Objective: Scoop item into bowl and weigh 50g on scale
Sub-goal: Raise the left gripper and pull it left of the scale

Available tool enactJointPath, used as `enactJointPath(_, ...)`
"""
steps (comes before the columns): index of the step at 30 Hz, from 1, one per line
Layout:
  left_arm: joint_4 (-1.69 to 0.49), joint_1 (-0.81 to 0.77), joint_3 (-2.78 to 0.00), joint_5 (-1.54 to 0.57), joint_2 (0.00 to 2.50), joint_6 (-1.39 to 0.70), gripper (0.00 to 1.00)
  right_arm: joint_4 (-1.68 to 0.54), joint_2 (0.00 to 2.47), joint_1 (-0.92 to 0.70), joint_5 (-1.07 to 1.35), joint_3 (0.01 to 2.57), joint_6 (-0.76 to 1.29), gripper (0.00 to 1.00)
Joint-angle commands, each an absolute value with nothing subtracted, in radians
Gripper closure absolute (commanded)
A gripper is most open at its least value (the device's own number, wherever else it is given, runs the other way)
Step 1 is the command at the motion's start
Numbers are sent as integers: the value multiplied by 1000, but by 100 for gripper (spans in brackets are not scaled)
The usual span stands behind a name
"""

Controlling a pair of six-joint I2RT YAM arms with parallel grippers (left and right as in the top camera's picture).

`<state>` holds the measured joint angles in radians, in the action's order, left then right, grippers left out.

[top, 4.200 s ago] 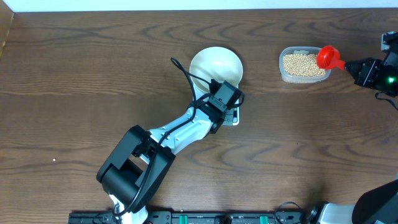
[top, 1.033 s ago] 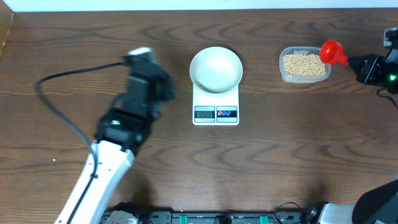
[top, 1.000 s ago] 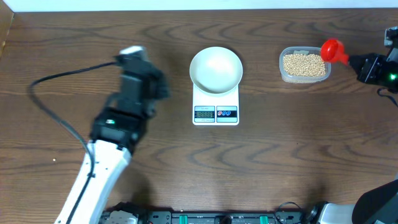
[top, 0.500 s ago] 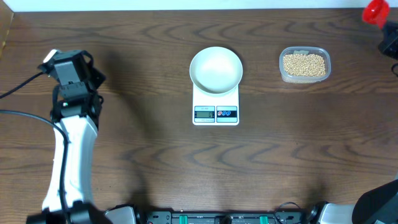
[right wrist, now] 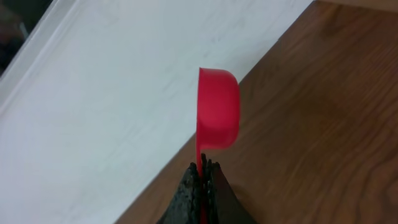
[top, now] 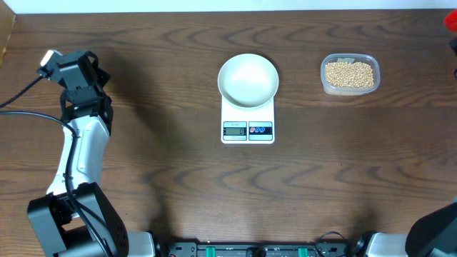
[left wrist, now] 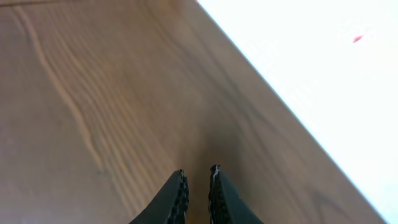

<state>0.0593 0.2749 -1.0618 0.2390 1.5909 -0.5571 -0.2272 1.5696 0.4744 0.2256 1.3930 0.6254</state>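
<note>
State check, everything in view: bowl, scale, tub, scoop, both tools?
bowl: empty, sitting on the scale
scale: carrying the bowl, digits unreadable
tub: lidless, holding beans
scoop: handle clamped in right tool, contents hidden
right tool: shut on the scoop
left tool: barely parted, empty

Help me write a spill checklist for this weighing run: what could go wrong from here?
1. The right end effector pinches only the thin handle of the red scoop; it may twist when dug into the beans.
2. The clear tub stands unheld, the left end effector far off; scooping could shove it.
3. The bowl sits loose on the scale; a knock would shift it.
</note>
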Motion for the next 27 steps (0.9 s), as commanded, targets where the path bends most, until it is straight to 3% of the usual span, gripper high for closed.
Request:
enactJointPath(1,73,278,-1071,240,1593,-563,84,-219,1610,462,240,1397,683,99)
enactJointPath(9,74,278,-1071,0,1592,-558,83,-281,1614,450,447,1399,501,99)
enactJointPath(10,78,277,-1071,-48,1592,-540,79,-302,1614,448,470,1399,478,99)
enactJointPath(17,71,198,-1076,-269,1578,-269,79,-491,1608,391,519,1420,303,99)
enactJointPath(27,-306,-75,-1091,-363,1433,105,71,-507,1588,339,500,1477,199,99)
